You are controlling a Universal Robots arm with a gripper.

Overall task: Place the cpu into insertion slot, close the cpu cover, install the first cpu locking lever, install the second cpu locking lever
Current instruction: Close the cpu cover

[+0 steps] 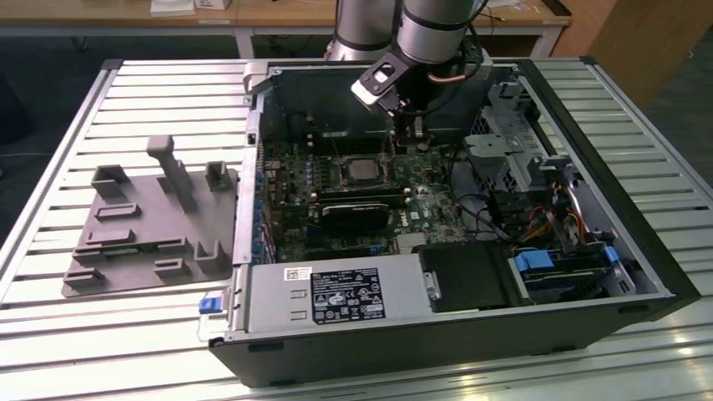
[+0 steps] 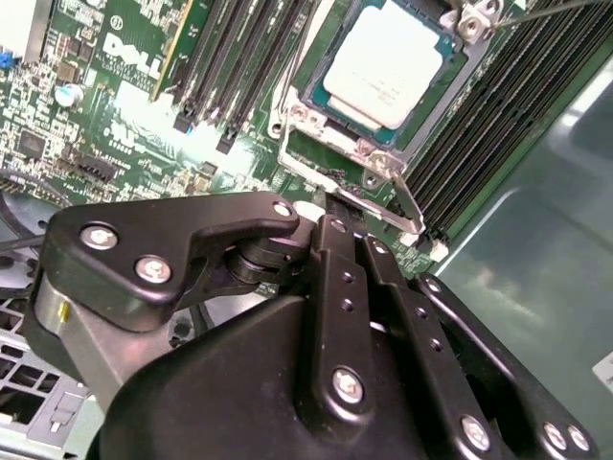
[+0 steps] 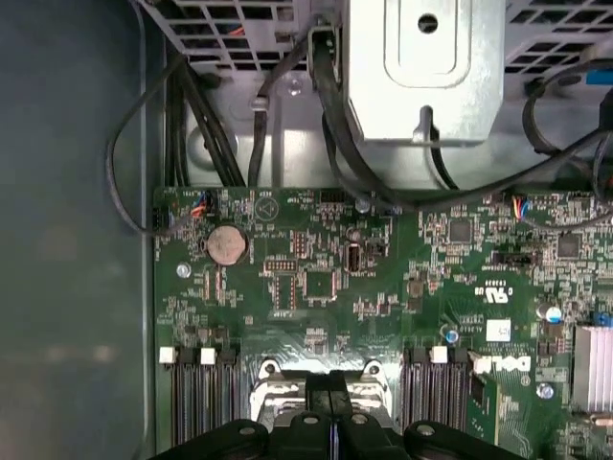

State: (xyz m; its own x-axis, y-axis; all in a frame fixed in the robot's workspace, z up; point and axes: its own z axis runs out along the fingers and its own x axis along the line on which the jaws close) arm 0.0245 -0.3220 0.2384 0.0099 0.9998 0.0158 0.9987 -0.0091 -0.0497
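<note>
Black gripper (image 2: 347, 222) fingers, pressed together and pinching nothing I can make out, hover just beside the near edge of the socket (image 2: 337, 107). The chip (image 2: 383, 59) already sits in it, and the silvery cover frame (image 2: 321, 144) looks folded down around it. One wire lever (image 2: 407, 196) beside the fingertips seems unlatched, so the locking looks left to do.

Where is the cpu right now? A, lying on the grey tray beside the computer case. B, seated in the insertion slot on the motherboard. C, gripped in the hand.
B: in the second wrist view the cpu lies flat inside the insertion slot, with the hand clear of it.
</note>
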